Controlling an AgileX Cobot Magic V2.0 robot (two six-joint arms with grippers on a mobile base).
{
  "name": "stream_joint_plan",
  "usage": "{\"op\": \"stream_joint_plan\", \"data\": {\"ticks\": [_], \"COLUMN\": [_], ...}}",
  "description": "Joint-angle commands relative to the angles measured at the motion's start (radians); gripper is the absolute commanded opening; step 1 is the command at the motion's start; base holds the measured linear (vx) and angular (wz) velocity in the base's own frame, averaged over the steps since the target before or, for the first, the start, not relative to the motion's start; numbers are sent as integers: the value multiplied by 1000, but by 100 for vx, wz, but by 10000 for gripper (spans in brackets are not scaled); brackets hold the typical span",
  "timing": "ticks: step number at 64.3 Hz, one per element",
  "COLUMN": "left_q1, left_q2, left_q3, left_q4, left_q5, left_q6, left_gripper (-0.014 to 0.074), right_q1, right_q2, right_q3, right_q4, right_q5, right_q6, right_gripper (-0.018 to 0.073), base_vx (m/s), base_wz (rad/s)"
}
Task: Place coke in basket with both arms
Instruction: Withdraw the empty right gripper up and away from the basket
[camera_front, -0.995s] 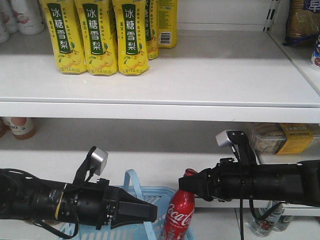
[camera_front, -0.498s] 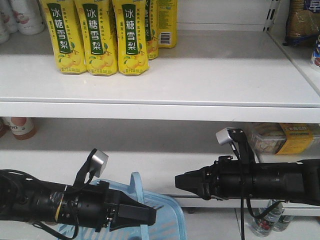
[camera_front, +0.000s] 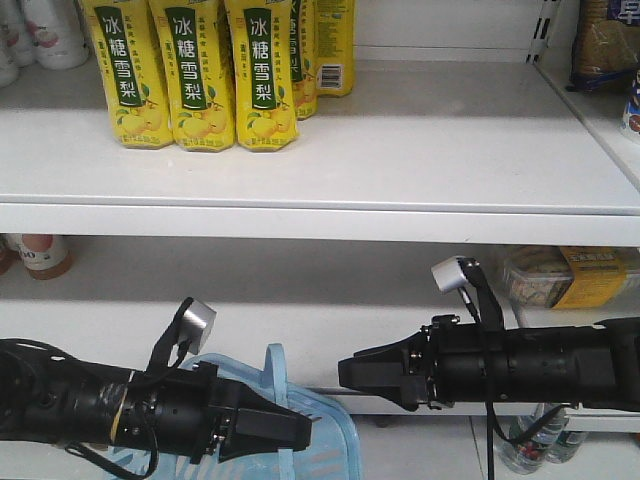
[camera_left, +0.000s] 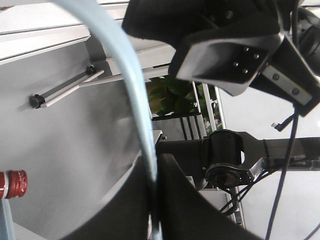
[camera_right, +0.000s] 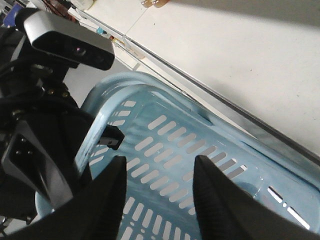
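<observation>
We count three yellow pear drink cartons (camera_front: 205, 75) in the front row, with more behind; one light blue basket (camera_front: 320, 432); one red bottle cap (camera_left: 15, 183); two black grippers, left (camera_front: 290, 432) and right (camera_front: 350, 372).

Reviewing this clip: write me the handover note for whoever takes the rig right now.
Left tool: shut on the basket, clamping its swinging handle.
Right tool: open and empty, fingers spread above the basket's slotted wall.
Coke: not in either tool. Only a red cap shows at the left edge of the left wrist view, probably the coke; whether it sits inside the basket cannot be told.
Done: basket gripped; nothing in the right tool.
Left: confirm that the coke is in the basket, then likely pull the right arm clear.
</observation>
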Motion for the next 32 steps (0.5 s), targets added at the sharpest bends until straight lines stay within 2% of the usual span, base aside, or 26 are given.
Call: {"op": "stream_joint_plan", "data": {"ticks": [1,10,18,25,32], "left_q1": [-5,-5,-5,-5,-5], "left_q2": [-43,-43,-43,-43,-43], "left_q3": [-22,-22,-22,-22,-22], "left_q4": [-85,-85,-85,-85,-85], "left_q5": [-218,-217,-217,-217,-217], "left_q6": [14,14,14,14,14], "left_gripper": [-6,-6,-6,-6,-6], "right_q1": [-3,-3,-3,-3,-3], "right_q2": [-56,-136,-235,-347,-470], "right_q3": [-23,-23,-23,-23,-23], "right_q4": [-17,-81,-84,-97,-167], "right_q5": [75,72,25,-118,-323], "right_q6": [-10,-10,6,64,132], "right_gripper": [313,313,313,313,313], "base_vx": [0,0,0,0,0], "base_wz": [0,0,0,0,0]}}
